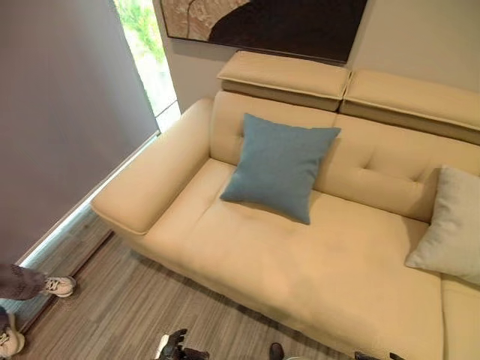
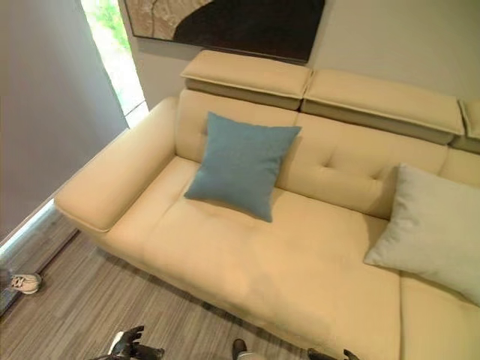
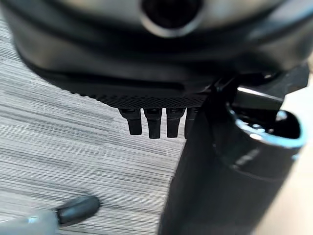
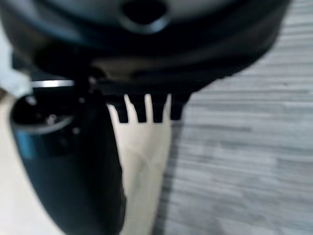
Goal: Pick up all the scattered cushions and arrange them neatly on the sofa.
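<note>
Two cushions lean on the sofa [image 1: 300, 270] backrest for support: blue cushion [image 1: 279, 165] left, grey cushion [image 2: 431, 229] right. My left hand [image 3: 156, 120] and right hand [image 4: 146, 110] hang relaxed, empty.

Sofa [image 1: 300, 262] – smooth leather; blue cushion [image 1: 279, 166] – matt cloth.

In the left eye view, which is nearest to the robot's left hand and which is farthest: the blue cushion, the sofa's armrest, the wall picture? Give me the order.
Measured from the left hand, above the floor in front of the sofa:
1. Armrest, at the sofa's left end, nearest.
2. Blue cushion, leaning on the backrest, farther back.
3. Wall picture, above the headrests, farthest.
</note>
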Controlling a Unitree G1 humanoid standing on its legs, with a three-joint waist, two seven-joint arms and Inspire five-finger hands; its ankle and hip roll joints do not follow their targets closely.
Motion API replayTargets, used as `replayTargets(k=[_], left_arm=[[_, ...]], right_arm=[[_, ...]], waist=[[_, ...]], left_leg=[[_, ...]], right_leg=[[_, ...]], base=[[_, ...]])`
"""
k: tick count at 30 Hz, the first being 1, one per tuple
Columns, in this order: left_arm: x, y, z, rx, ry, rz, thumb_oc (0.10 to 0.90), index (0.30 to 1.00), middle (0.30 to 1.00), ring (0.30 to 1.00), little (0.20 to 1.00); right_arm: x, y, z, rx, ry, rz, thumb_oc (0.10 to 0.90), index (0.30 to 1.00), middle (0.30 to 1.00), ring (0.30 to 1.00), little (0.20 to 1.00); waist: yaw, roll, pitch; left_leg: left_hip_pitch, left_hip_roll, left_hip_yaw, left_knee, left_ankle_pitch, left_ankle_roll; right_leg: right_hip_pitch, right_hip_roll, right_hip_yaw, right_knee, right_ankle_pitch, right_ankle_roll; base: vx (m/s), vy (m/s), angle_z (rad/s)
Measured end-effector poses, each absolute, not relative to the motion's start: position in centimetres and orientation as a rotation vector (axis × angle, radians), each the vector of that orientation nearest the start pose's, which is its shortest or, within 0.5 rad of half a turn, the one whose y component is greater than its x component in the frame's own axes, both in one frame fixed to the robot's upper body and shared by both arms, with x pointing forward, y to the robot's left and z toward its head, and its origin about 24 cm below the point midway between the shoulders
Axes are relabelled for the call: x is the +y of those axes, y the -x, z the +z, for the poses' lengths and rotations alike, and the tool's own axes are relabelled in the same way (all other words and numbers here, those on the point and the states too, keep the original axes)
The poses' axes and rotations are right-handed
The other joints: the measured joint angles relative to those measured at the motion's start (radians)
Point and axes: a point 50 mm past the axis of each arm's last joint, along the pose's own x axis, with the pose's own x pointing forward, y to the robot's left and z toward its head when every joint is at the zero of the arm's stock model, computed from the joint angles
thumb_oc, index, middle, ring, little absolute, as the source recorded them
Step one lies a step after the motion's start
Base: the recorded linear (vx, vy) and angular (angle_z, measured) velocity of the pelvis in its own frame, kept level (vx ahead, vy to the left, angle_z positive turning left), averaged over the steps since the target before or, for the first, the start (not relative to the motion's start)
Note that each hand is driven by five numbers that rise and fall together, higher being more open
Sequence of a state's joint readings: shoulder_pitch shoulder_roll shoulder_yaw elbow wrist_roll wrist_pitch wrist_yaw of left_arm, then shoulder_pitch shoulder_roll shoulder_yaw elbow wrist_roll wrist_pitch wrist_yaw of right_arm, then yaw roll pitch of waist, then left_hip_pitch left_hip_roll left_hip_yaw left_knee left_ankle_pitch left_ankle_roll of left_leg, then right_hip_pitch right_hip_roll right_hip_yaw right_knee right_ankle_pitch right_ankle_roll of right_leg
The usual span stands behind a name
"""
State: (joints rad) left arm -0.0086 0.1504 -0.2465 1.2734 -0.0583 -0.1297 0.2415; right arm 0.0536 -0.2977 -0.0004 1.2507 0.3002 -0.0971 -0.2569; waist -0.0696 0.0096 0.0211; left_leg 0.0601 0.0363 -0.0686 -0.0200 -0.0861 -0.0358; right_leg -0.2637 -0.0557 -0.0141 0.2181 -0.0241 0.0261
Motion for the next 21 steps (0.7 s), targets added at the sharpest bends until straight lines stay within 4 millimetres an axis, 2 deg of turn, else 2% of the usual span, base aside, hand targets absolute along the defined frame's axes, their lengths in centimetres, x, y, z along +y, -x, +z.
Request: replayTargets(k=[2,3,4,5,6,7,8,9,10,11,12,13,14,15,16,17,18,20,21], left_arm=[[20.6,-8.8,-16.5,1.135,-0.369,0.125,0.8,0.9,0.9,0.9,0.9],[21.1,-8.7,-16.5,1.137,-0.391,0.121,0.8,0.9,0.9,0.9,0.9],[21.4,-8.5,-16.5,1.142,-0.401,0.121,0.8,0.9,0.9,0.9,0.9],[21.8,-8.0,-16.5,1.154,-0.415,0.125,0.8,0.9,0.9,0.9,0.9],[22.1,-7.4,-16.6,1.169,-0.421,0.127,0.8,0.9,0.9,0.9,0.9],[22.3,-7.2,-16.5,1.174,-0.435,0.122,0.8,0.9,0.9,0.9,0.9],[22.9,-6.8,-16.5,1.185,-0.483,0.096,0.8,0.9,0.9,0.9,0.9],[23.1,-6.9,-16.4,1.182,-0.494,0.094,0.8,0.9,0.9,0.9,0.9],[23.6,-7.5,-16.2,1.172,-0.502,0.109,0.8,0.9,0.9,0.9,0.9],[23.4,-8.5,-16.1,1.144,-0.498,0.11,0.8,0.9,0.9,0.9,0.9],[23.4,-8.9,-16.0,1.133,-0.496,0.114,0.8,0.9,0.9,0.9,0.9],[23.5,-9.2,-15.9,1.124,-0.497,0.112,0.8,0.9,0.9,0.9,0.9],[23.6,-9.2,-15.9,1.126,-0.497,0.118,0.8,0.9,0.9,0.9,0.9],[23.8,-9.1,-15.9,1.132,-0.487,0.134,0.8,0.9,0.9,0.9,0.9],[23.9,-9.1,-15.8,1.133,-0.48,0.146,0.8,0.9,0.9,0.9,0.9],[24.1,-9.0,-15.8,1.132,-0.478,0.154,0.8,0.9,0.9,0.9,0.9],[23.6,-9.1,-15.9,1.128,-0.454,0.156,0.8,0.9,0.9,0.9,0.9],[23.1,-8.8,-16.1,1.135,-0.421,0.163,0.8,0.9,0.9,0.9,0.9],[22.7,-8.8,-16.2,1.134,-0.415,0.156,0.8,0.9,0.9,0.9,0.9]], right_arm=[[-26.8,-6.5,-15.5,1.17,0.132,-0.557,0.8,0.9,0.9,0.9,0.9],[-26.1,-6.6,-15.7,1.176,0.115,-0.54,0.8,0.9,0.9,0.9,0.9],[-25.6,-6.6,-15.9,1.185,0.114,-0.515,0.8,0.9,0.9,0.9,0.9],[-25.0,-6.4,-16.1,1.195,0.115,-0.492,0.8,0.9,0.9,0.9,0.9],[-24.6,-6.3,-16.2,1.205,0.107,-0.482,0.8,0.9,0.9,0.9,0.9],[-24.2,-6.1,-16.3,1.213,0.107,-0.467,0.8,0.9,0.9,0.9,0.9],[-23.3,-7.5,-16.3,1.188,0.108,-0.414,0.8,0.9,0.9,0.9,0.9],[-22.9,-8.2,-16.3,1.166,0.105,-0.397,0.8,0.9,0.9,0.9,0.9],[-22.5,-9.4,-16.1,1.133,0.094,-0.374,0.8,0.9,0.9,0.9,0.9],[-22.6,-8.9,-16.2,1.153,0.092,-0.383,0.8,0.9,0.9,0.9,0.9],[-22.7,-8.7,-16.3,1.164,0.095,-0.39,0.8,0.9,0.9,0.9,0.9],[-22.8,-8.4,-16.3,1.172,0.099,-0.392,0.8,0.9,0.9,0.9,0.9],[-22.8,-7.9,-16.4,1.183,0.098,-0.392,0.8,0.9,0.9,0.9,0.9],[-22.7,-7.7,-16.5,1.188,0.094,-0.385,0.8,0.9,0.9,0.9,0.9],[-22.6,-7.7,-16.5,1.191,0.094,-0.378,0.8,0.9,0.9,0.9,0.9],[-22.4,-7.8,-16.5,1.191,0.099,-0.354,0.8,0.9,0.9,0.9,0.9],[-22.5,-8.3,-16.4,1.179,0.116,-0.334,0.8,0.9,0.9,0.9,0.9],[-22.5,-7.7,-16.5,1.194,0.126,-0.304,0.8,0.9,0.9,0.9,0.9],[-22.3,-8.1,-16.5,1.187,0.137,-0.279,0.8,0.9,0.9,0.9,0.9]], waist=[[0.001,-0.005,0.0],[0.001,-0.005,-0.004],[0.001,-0.004,-0.005],[0.0,-0.013,-0.008],[0.002,-0.019,-0.007],[0.003,-0.031,-0.004],[0.003,-0.044,0.006],[0.001,-0.045,0.01],[-0.005,-0.038,0.026],[0.005,-0.018,0.034],[0.016,-0.005,0.041],[0.04,-0.017,0.041],[0.044,-0.031,0.039],[0.051,-0.051,0.034],[0.056,-0.065,0.035],[0.057,-0.087,0.036],[0.055,-0.075,0.036],[0.055,-0.052,0.026],[0.056,-0.04,0.019]], left_leg=[[-0.004,-0.036,0.005,-0.015,-0.006,0.037],[-0.002,-0.046,0.025,-0.026,0.011,0.049],[-0.007,-0.057,0.03,-0.029,0.01,0.058],[-0.014,-0.076,0.035,-0.016,0.012,0.061],[-0.015,-0.084,0.062,-0.018,0.022,0.066],[-0.031,-0.107,0.073,0.005,0.017,0.073],[-0.073,-0.103,0.127,0.053,0.003,0.084],[-0.099,-0.092,0.137,0.079,0.0,0.089],[-0.13,-0.069,0.147,0.085,0.007,0.103],[-0.132,-0.038,0.139,0.077,0.024,0.101],[-0.127,-0.023,0.141,0.063,0.038,0.101],[-0.112,-0.02,0.143,0.045,0.049,0.095],[-0.107,-0.024,0.142,0.041,0.053,0.088],[-0.106,-0.037,0.138,0.036,0.057,0.082],[-0.106,-0.047,0.139,0.035,0.06,0.078],[-0.105,-0.071,0.141,0.027,0.067,0.07],[-0.093,-0.064,0.134,0.008,0.085,0.066],[-0.065,-0.057,0.128,-0.036,0.108,0.055],[-0.062,-0.05,0.118,-0.044,0.117,0.047]], right_leg=[[0.001,-0.027,0.019,-0.034,0.029,0.012],[0.003,-0.04,0.031,-0.071,0.053,0.04],[0.007,-0.044,0.037,-0.093,0.054,0.04],[0.007,-0.059,0.045,-0.116,0.087,0.046],[0.002,-0.069,0.056,-0.127,0.121,0.069],[-0.017,-0.072,0.048,-0.125,0.17,0.075],[-0.044,-0.06,0.048,-0.17,0.274,0.104],[-0.045,-0.063,0.051,-0.203,0.311,0.114],[-0.053,-0.057,0.017,-0.169,0.248,0.135],[-0.058,-0.045,-0.025,-0.017,0.137,0.091],[-0.039,-0.045,-0.029,0.063,0.084,0.103],[0.018,-0.058,-0.038,0.108,0.019,0.128],[0.082,-0.071,-0.036,0.054,-0.007,0.133],[0.171,-0.076,-0.028,-0.075,-0.013,0.131],[0.212,-0.082,-0.027,-0.142,-0.009,0.126],[0.256,-0.101,-0.036,-0.226,-0.018,0.101],[0.28,-0.091,-0.04,-0.254,0.003,0.092],[0.305,-0.079,-0.044,-0.292,0.018,0.083],[0.321,-0.071,-0.054,-0.307,0.023,0.078]], base=[[-0.09,0.215,-0.25],[-0.1,0.129,-0.28],[-0.15,0.164,-0.33],[-0.28,0.158,-0.31],[-0.3,0.103,-0.39],[-0.36,0.077,-0.89],[-0.25,0.033,-0.89],[-0.22,0.014,-0.83],[-0.17,-0.011,-0.21],[-0.1,-0.049,-0.08],[-0.04,-0.089,-0.15],[0.01,-0.074,-0.23],[0.04,-0.124,-0.17],[0.04,-0.078,-0.01],[0.05,-0.163,0.04],[0.03,-0.117,0.08],[0.03,-0.117,0.12],[0.02,-0.092,0.13],[0.0,-0.105,0.2]])
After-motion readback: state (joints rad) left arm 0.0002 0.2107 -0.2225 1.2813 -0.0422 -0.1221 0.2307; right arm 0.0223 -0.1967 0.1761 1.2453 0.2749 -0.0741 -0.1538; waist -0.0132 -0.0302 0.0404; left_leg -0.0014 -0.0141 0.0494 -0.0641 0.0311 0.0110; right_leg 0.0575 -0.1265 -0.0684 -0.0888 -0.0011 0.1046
